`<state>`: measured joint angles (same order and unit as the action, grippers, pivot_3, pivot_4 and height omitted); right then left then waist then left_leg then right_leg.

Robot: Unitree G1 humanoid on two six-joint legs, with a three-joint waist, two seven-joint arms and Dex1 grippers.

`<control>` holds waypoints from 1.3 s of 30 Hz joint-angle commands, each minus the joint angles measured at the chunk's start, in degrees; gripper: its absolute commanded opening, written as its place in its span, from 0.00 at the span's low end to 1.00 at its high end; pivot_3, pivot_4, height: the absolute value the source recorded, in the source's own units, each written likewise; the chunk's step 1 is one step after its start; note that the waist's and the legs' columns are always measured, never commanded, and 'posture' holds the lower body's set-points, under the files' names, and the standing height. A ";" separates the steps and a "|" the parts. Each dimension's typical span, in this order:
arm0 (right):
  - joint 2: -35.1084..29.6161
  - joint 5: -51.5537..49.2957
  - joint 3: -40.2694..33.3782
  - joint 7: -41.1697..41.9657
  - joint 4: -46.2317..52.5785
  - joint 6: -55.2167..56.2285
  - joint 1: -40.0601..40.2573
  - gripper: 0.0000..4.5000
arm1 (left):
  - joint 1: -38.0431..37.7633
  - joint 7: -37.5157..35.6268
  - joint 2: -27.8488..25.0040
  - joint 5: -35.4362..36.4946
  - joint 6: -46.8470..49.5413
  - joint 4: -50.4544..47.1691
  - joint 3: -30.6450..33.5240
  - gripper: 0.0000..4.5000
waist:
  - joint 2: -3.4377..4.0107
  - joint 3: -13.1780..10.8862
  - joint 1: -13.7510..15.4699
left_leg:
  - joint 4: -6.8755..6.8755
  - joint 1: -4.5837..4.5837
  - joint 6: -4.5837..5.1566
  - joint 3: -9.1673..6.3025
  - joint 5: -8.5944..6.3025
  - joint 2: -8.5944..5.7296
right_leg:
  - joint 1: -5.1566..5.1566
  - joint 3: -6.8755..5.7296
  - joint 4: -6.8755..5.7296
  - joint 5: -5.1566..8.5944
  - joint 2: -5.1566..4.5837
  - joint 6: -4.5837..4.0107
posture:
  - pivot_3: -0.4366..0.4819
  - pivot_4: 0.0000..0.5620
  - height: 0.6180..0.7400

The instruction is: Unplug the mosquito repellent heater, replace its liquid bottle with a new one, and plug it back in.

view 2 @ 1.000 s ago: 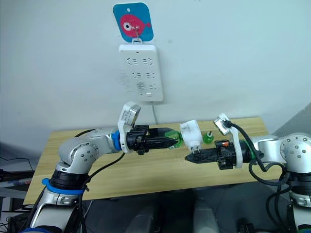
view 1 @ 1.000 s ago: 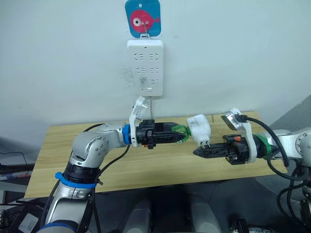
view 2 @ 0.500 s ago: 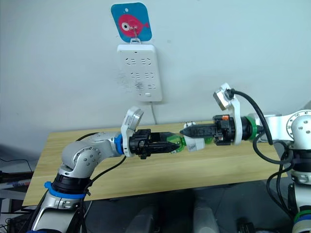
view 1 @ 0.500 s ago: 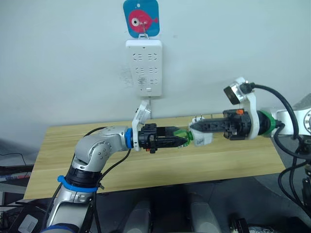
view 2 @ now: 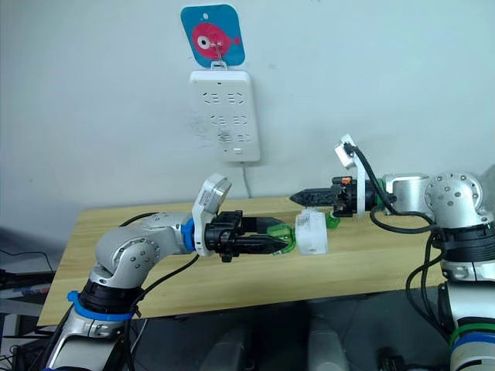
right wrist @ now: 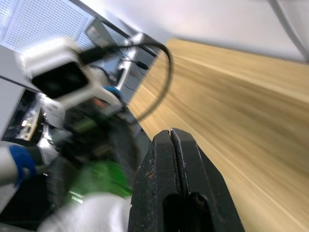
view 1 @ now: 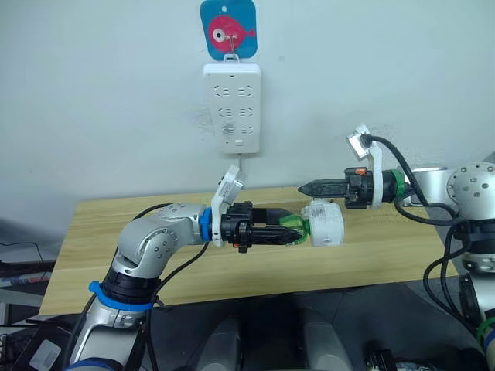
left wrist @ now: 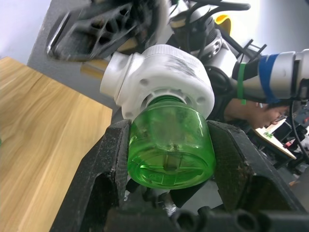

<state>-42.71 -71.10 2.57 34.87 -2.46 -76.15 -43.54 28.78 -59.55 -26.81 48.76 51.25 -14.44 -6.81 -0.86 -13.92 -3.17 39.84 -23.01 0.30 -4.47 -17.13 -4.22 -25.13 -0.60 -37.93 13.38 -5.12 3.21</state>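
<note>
My left gripper (view 1: 297, 229) is shut on a green liquid bottle (left wrist: 171, 145), held sideways above the wooden table (view 1: 116, 255). The white mosquito repellent heater (view 1: 326, 223) sits on the bottle's neck and points away from the left gripper. In the left wrist view the bottle's neck goes into the heater's collar (left wrist: 159, 75). My right gripper (view 1: 303, 188) is shut and holds nothing. It hangs just above the heater, a little toward the wall, and does not touch it. A second small green bottle (view 2: 332, 222) stands on the table behind the heater.
A tall white multi-socket strip (view 1: 232, 108) hangs on the wall above the table, under a blue card with a red fish (view 1: 227, 28). Its cable (view 2: 246, 179) runs down behind the table.
The right gripper has moved toward the wall. The heater now stays on the bottle in the left gripper, which has barely moved.
</note>
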 commanded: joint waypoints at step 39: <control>-8.45 -41.88 0.51 -16.62 19.10 3.38 8.93 0.00 | 2.89 1.99 1.89 -2.16 -2.03 3.76 1.30 0.49 | -0.02 -0.02 -0.24 | 0.04 0.02 0.13 0.05 -0.07 0.03 | 0.05 -0.02 0.05 0.00 0.00 0.00 | 0.28 0.43 1.00</control>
<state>-51.20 -111.21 2.88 19.02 15.96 -74.85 -33.04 31.10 -56.87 -24.99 46.25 49.69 -9.13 -5.69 -0.88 -13.93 -3.41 39.88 -22.99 0.43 -4.42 -17.20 -4.19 -25.08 -0.61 -37.87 13.38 -5.12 3.22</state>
